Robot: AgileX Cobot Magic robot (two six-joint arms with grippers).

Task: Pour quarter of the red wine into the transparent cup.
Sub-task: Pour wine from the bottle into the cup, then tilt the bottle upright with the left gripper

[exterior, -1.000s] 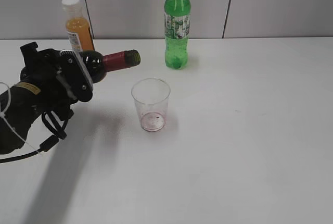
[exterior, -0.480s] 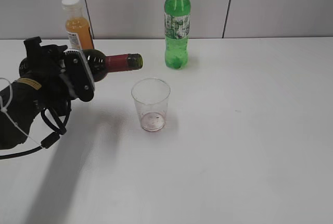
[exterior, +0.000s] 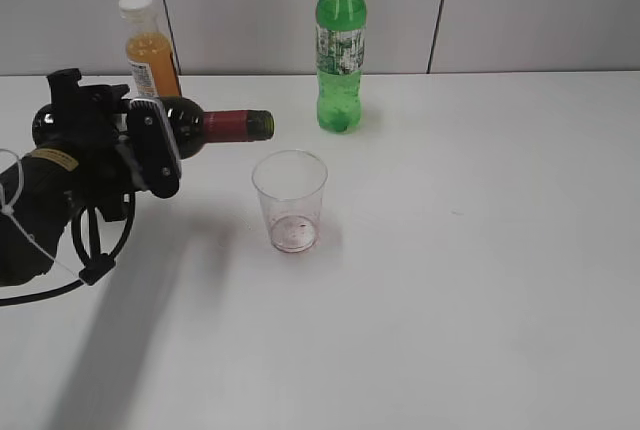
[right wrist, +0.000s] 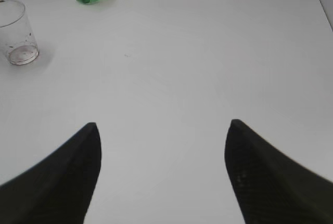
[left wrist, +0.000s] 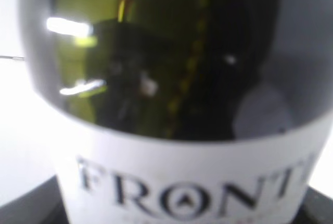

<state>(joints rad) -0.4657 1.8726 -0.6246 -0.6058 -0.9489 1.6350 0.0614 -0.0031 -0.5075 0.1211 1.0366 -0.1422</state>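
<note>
1. 2 arms are at work here, and only the left one shows in the exterior view: the left gripper (exterior: 150,145) has its jaws clamped around the body of the red wine (exterior: 205,126), holding it off the surface.
2. The bottle lies roughly level, its maroon-foiled neck pointing right, its mouth above and just left of the transparent cup (exterior: 290,200) without touching it.
3. No liquid runs from the mouth; the cup stands upright on the white surface (exterior: 480,280) with only reddish residue at its bottom.
4. In the left wrist view the dark glass and the white label fill the picture, close and blurred.
5. The right gripper (right wrist: 162,130) hangs over bare surface, its jaws spread wide with nothing between them.
6. A green soda bottle (exterior: 341,45) and an orange juice bottle (exterior: 150,50) stand upright at the back, near the wall, both apart from the cup.
</note>
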